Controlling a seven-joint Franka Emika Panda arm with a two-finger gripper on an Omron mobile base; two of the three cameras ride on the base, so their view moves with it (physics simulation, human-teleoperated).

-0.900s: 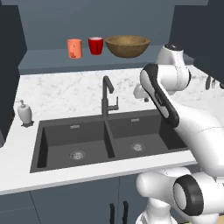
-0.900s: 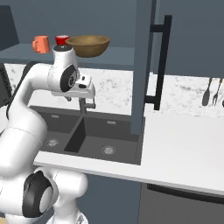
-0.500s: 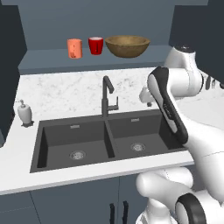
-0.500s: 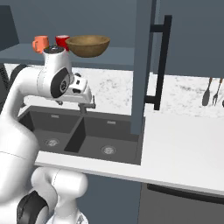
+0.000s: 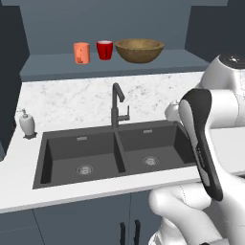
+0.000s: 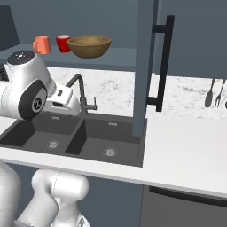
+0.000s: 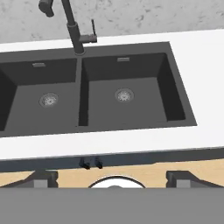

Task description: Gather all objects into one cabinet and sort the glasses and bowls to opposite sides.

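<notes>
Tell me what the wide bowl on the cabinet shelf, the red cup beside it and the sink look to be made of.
Wide bowl: seemingly wood, matte brown with a faint grain-like streaking.
Red cup: smooth, evenly coloured and opaque with a light inside; plastic or glazed ceramic, the rendering leaves it open.
Sink: dark charcoal with a matte, non-reflective surface, like composite stone or coated metal; its drains look like bright metal.

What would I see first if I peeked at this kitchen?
A big white robot arm bends over a dark double sink with a black tap set in a white counter. On the shelf behind stand an orange cup, a red cup and a wide wooden bowl in a row. The tool hangs open above the sink's front edge, holding nothing.
</notes>
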